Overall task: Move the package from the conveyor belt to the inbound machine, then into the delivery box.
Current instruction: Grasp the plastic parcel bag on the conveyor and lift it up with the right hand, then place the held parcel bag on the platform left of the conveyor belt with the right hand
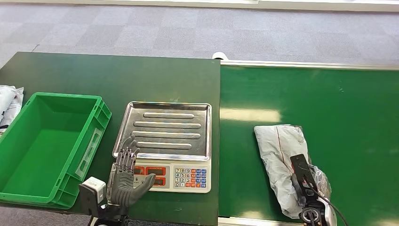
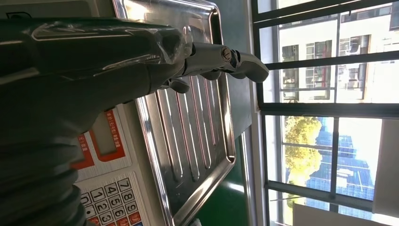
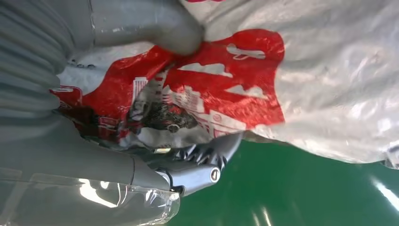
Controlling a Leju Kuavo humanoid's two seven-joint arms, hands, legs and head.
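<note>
Your right hand (image 3: 155,117) has the grey-and-red package (image 1: 282,157) between its thumb and fingers (image 3: 207,160), with the package lying flat on the green conveyor belt (image 1: 339,117). Your left hand (image 1: 126,176) holds nothing, fingers spread and hovering over the near-left corner of the scale (image 1: 167,143), its fingertips above the steel tray. The green delivery box (image 1: 28,150) sits just to that hand's left.
</note>
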